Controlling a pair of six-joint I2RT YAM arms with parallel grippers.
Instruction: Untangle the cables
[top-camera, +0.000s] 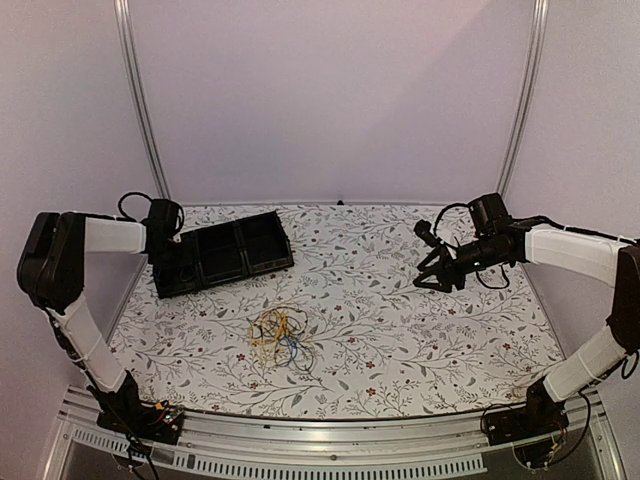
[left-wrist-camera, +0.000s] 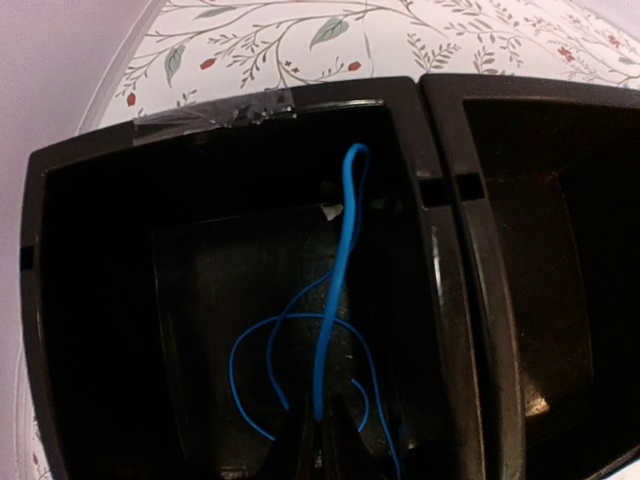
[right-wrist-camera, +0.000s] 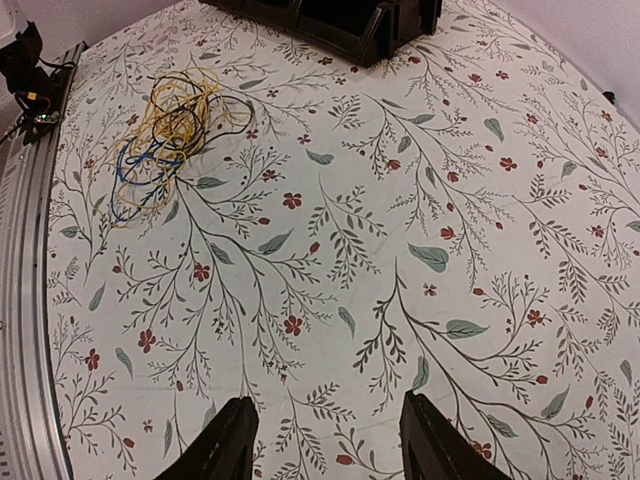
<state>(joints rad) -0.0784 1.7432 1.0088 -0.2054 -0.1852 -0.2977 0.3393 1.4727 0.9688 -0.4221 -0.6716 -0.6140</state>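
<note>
Pinching a blue cable (left-wrist-camera: 343, 250) in my closed left fingers (left-wrist-camera: 300, 452) over the tray (left-wrist-camera: 432, 130); right fingers (right-wrist-camera: 228, 446) parted, holding nothing.

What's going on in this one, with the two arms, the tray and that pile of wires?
The left gripper is shut on a thin blue cable, whose loops lie inside the end compartment of the black plastic divided tray. A tangle of thin yellow, blue and dark cables lies on the floral-patterned table, with neither arm touching it. The right gripper hovers open and empty over the table's right side, well away from the tangle.
</note>
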